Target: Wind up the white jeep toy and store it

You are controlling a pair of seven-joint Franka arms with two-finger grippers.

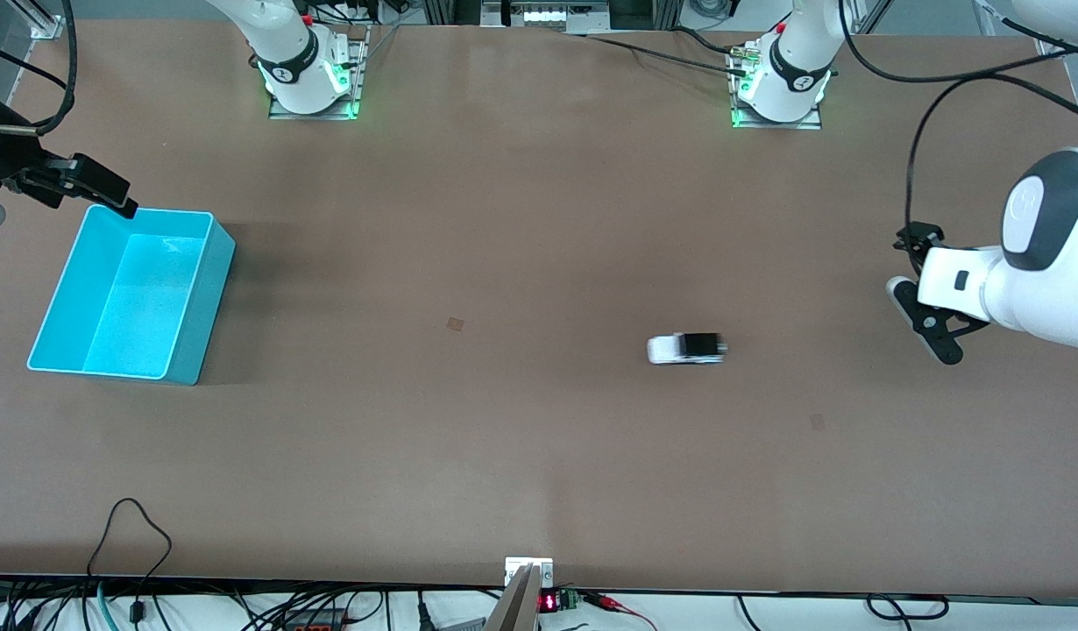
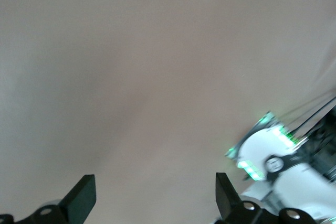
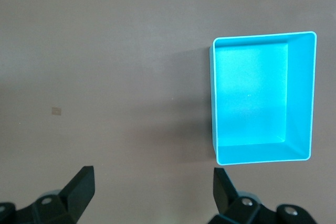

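Note:
The white jeep toy (image 1: 686, 348), tiny with a black rear panel, stands on the bare table toward the left arm's end; its outline looks smeared. It shows in neither wrist view. The turquoise bin (image 1: 202, 307) stands empty at the right arm's end and also shows in the right wrist view (image 3: 214, 98). My left gripper (image 1: 909, 272) is open and empty, off beside the jeep toward the table's end; its wrist view (image 2: 153, 198) shows only bare table between the fingers. My right gripper (image 1: 66, 197) is open and empty above the bin's corner (image 3: 152, 187).
The two arm bases (image 1: 311, 74) (image 1: 780, 83) stand along the table edge farthest from the front camera. Cables (image 1: 136, 535) hang at the nearest edge. A small tape mark (image 1: 455, 323) lies mid-table between bin and jeep.

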